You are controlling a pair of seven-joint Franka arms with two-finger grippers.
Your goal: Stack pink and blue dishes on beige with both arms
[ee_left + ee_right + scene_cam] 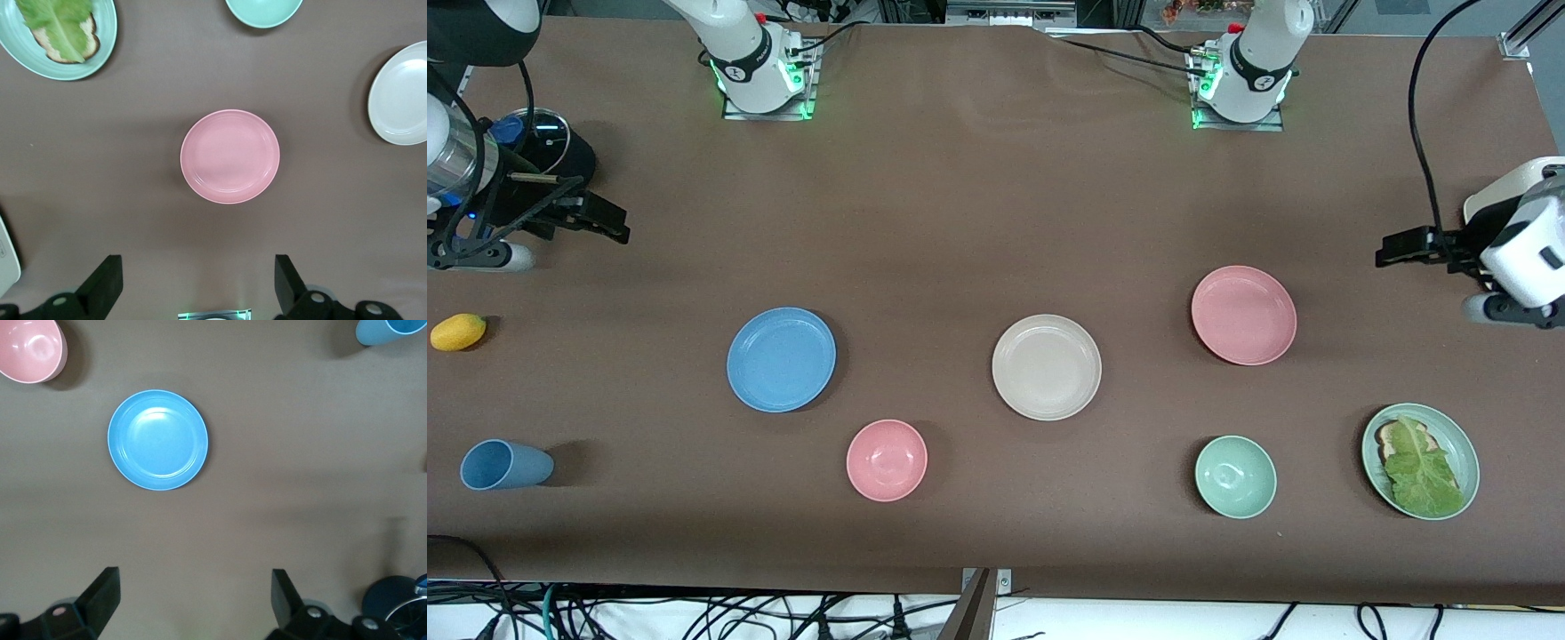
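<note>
On the tabletop [978, 222], the blue plate [781, 359] lies nearest the open right hand [609, 220], the pink plate [1243, 315] nearest the open left hand [1396, 249], the beige plate [1046, 366] between them.

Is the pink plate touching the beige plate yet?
Apart. The front view shows bare table between the pink plate and the beige plate.

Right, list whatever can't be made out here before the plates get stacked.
- Bread on the green plate: mostly hidden under the lettuce leaf in front and left wrist views.
- Blue cup: cut off by the right wrist view's edge.
- Beige plate: cut off by the left wrist view's edge.
- Dark round object near the right gripper: unidentifiable, partly hidden by the arm.
</note>
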